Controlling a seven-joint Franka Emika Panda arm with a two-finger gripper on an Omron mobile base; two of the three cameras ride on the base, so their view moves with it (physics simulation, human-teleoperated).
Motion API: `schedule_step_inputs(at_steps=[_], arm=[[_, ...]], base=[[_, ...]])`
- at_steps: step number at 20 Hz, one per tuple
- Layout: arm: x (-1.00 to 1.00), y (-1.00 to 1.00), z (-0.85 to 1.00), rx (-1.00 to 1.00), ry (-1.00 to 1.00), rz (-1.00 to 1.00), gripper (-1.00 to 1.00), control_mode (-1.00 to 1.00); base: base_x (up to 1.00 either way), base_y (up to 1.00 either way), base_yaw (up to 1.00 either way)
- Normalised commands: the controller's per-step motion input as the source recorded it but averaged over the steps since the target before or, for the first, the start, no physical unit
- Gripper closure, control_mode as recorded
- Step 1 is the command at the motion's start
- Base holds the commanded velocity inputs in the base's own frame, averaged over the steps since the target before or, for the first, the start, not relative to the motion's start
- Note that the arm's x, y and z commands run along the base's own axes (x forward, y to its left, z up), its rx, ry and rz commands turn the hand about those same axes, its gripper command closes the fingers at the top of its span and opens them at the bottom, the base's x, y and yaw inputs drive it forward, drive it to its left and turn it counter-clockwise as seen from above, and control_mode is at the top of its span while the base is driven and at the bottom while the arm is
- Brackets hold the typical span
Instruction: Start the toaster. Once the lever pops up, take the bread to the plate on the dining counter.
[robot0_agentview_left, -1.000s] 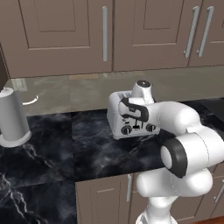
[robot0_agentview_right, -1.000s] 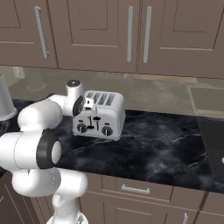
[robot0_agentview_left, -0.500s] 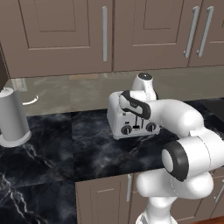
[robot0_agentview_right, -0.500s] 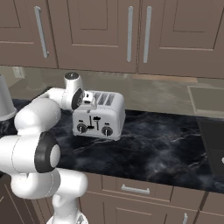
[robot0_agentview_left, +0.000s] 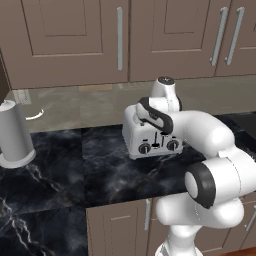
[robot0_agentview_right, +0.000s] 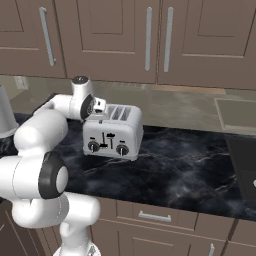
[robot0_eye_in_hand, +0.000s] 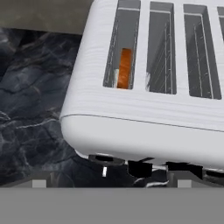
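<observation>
The gripper hangs wide open and empty just above the toaster; bread sits in the slot below. Better to wait for the lowered front slider to pop up.

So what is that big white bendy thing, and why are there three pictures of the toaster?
The white bendy thing is a robot arm. At its end is a gripper, a hand with two fingers, open right now and holding nothing.

Two pictures come from cameras riding on the robot's base, one looking from behind on its left and one on its right, so you see the same kitchen from two sides. The third comes from a camera on the hand itself, looking down into the toaster.

The toaster is silver-white and stands on a black marble counter. From the hand camera you can see an orange-brown slice of bread sitting down in one slot. A tall grey canister stands further along the counter, and brown cabinets hang above.
</observation>
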Motion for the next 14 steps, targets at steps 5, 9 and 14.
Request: schedule_step_inputs(at_steps=[5,9,14], arm=[[0.09,0.06,0.13,0.00,-0.07,-0.02,-1.00,-1.00],[0.06,0.13,0.05,0.00,-0.10,0.00,-1.00,-1.00],[0.04,0.06,0.06,0.00,-0.11,0.00,-1.00,-1.00]], base=[[0.00,0.00,0.00],[0.00,0.00,0.00],[0.00,0.00,0.00]])
